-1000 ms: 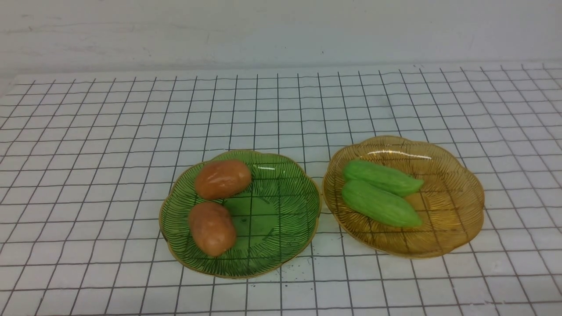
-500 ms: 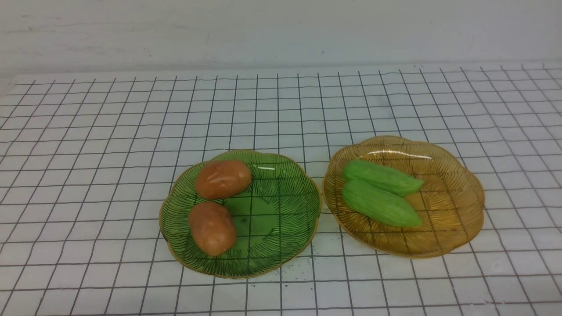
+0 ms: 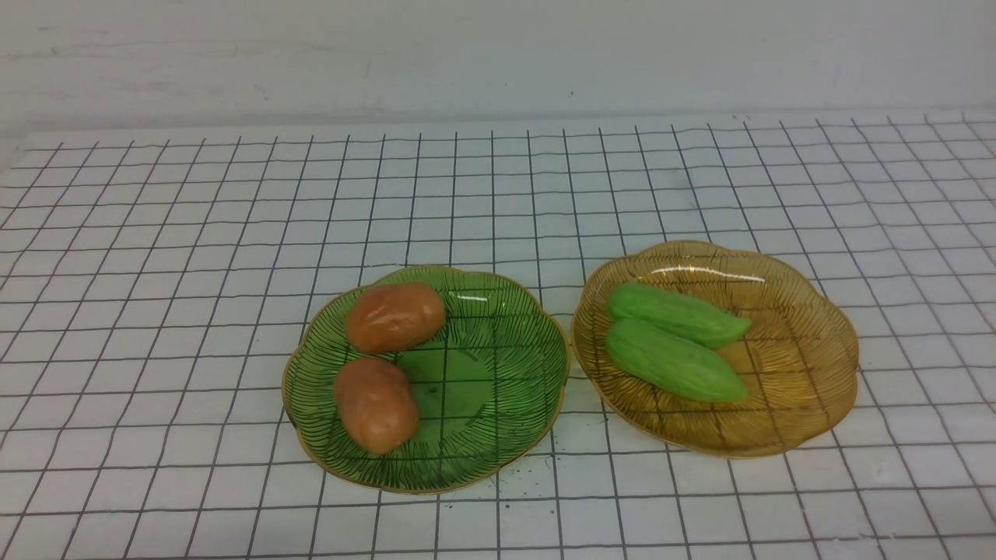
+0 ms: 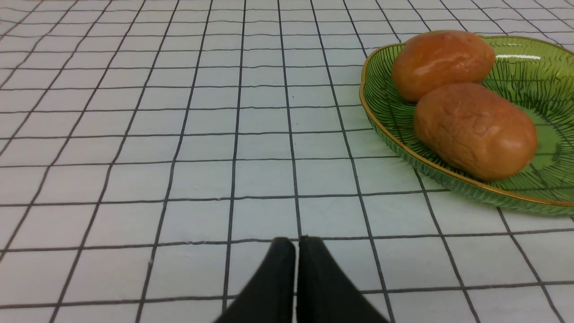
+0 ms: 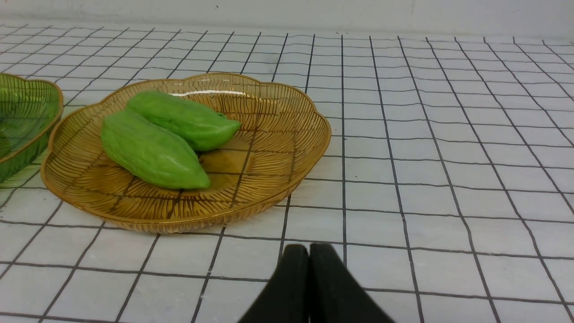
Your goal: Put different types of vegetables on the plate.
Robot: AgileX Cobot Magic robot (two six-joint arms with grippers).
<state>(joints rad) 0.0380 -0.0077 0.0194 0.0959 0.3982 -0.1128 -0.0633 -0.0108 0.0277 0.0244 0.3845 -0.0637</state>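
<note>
Nothing moved — two potatoes (image 3: 394,317), two gourds (image 3: 675,313), apparently two plates (image 3: 513,435).

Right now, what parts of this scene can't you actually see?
- Front view: both arms lie outside the frame.
- Left wrist view: the green plate is cut off by the picture's edge; only the left end effector tips show.
- Right wrist view: only the right end effector tips show.
- The gourds hide their own undersides.
</note>
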